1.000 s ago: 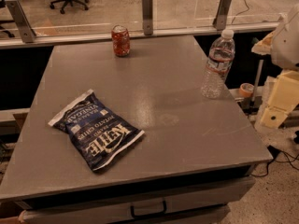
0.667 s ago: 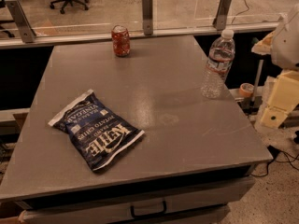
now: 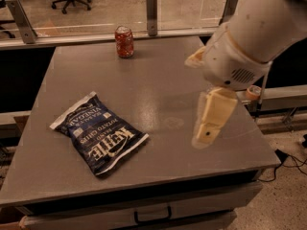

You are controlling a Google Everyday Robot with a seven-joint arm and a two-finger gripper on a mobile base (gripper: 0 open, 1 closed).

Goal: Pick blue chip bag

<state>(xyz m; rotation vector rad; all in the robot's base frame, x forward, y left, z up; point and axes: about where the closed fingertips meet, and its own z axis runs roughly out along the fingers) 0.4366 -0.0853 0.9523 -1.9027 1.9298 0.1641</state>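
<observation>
The blue chip bag lies flat on the front left of the grey table. It is dark navy foil with white "KETTLE" lettering and white-edged ends. My gripper hangs down from the big white arm over the right side of the table. It is well to the right of the bag, not touching it, and holds nothing that I can see.
A red can stands upright at the back of the table, near a glass partition. A drawer handle shows under the table's front edge. Floor and cables lie to the right.
The arm has swung in from the right edge to above the table's right side. It now covers the place where a clear water bottle stood. The bag and can have not moved.
</observation>
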